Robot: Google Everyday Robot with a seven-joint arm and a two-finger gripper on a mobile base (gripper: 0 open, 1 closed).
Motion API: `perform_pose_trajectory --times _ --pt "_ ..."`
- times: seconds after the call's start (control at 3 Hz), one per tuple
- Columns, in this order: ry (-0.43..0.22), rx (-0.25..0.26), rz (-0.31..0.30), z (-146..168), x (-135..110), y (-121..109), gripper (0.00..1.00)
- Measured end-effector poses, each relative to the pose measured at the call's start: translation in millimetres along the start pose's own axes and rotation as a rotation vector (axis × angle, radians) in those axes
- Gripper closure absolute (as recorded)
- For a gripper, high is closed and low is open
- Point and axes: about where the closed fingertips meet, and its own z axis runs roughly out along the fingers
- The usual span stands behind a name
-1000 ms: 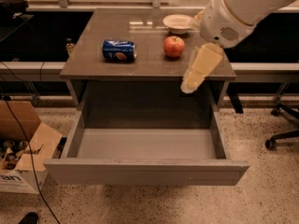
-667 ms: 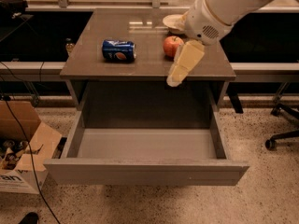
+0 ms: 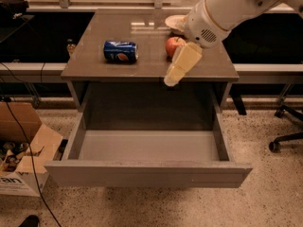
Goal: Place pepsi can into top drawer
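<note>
Far left on the floor I see an open cardboard box with a dark cable running down past it. Next over, the pepsi can is lying on its side on the brown cabinet top, left of centre, long axis running left-right, logo facing the camera. It's well apart from the tool, nothing touching it. Below the cabinet top, the top drawer is pulled out toward the camera, grey front panel nearest me, light grey floor showing. Right of the can, a red apple sits on the top, partly covered by the tool from my angle. The gripper hangs in front of the apple, slanted down and to the left, its tip over the front edge of the cabinet top just above the drawer opening. From here it reads as one cream-coloured wedge, so I can't tell how far open it is; it has no hold on the can. Behind the apple there's a pale plate near the back edge. The white arm comes in from the upper right. Far right on the floor, an office chair base.
</note>
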Motion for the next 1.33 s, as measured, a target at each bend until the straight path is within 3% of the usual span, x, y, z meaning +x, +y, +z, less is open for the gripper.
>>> perform_pose_trajectory --times 0.33,0.67,1.33 --pt "-0.084 0.040 0.033 36.3 -18.3 -29.3 0.00" --pt "-0.150 0.048 0.051 73.9 -35.8 -59.3 0.00" --pt "-0.227 -0.022 0.091 159.4 -58.2 -108.6 0.00"
